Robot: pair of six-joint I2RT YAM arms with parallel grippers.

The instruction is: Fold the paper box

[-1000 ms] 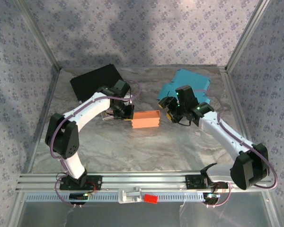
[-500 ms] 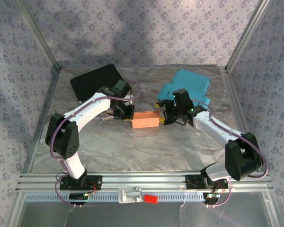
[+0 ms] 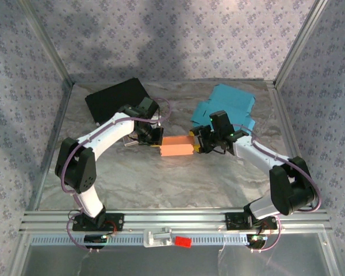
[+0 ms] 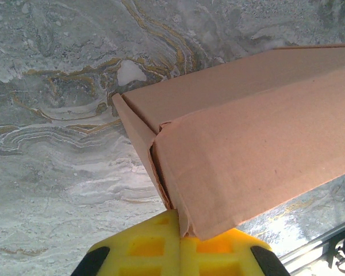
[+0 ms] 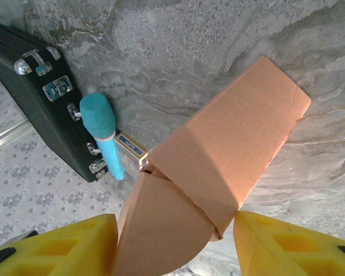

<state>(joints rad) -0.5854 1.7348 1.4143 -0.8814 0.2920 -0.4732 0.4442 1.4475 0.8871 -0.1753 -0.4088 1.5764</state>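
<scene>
Presently the paper box point(image 3: 177, 146) lies mid-table point(image 3: 161, 184), contents not discernible. The left gripper point(image 4: 180, 244) is pressed together, pinching one end wall. The right gripper point(image 5: 175, 241) stands spread, straddling the opposite end flap.

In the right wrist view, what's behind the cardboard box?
A teal-handled tool, a small blue-labelled item and a black case show beside it; anything directly behind the cardboard box is covered.

Left arm point(image 3: 103, 133) and right arm point(image 3: 257, 155): white tubular links joined by rounded black joint housings point(image 3: 77, 169), with thin purple cables point(image 3: 65, 156) looping alongside. The fingers point(image 4: 144, 253) are bright yellow moulded blocks with recessed square pockets, with black parts just outside them.
</scene>
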